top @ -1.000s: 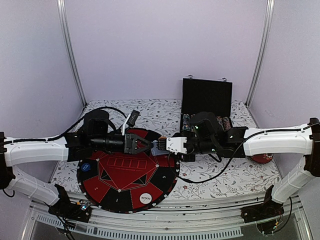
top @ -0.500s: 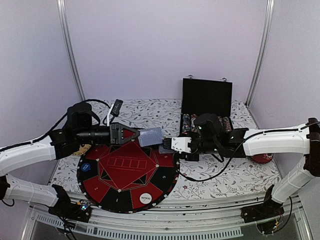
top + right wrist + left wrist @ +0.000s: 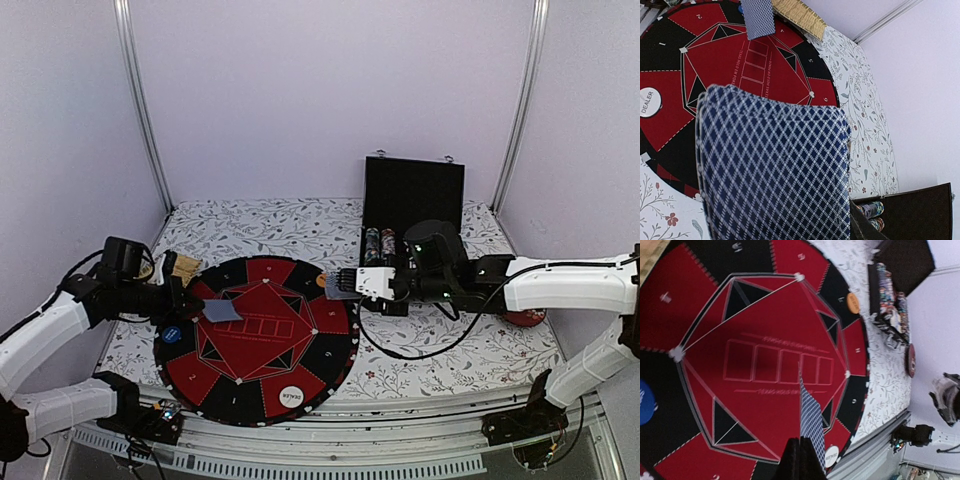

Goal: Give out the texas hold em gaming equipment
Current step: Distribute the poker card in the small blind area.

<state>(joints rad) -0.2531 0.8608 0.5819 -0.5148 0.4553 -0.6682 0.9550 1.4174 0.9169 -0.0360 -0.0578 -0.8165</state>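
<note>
Left fingers [image 3: 791,465] hold card [image 3: 810,420] over red mat [image 3: 250,352].

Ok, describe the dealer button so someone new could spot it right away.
Find the big round red and black poker mat. On its near edge, slightly right of centre, lies the DEALER disc. It is white with lettering, unlike the blue disc and the orange disc elsewhere on the rim.

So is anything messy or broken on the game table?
Nothing looks spilled or broken. One card is pinched in the left jaws over the left side of the round mat, and the deck is held in the right jaws.
</note>
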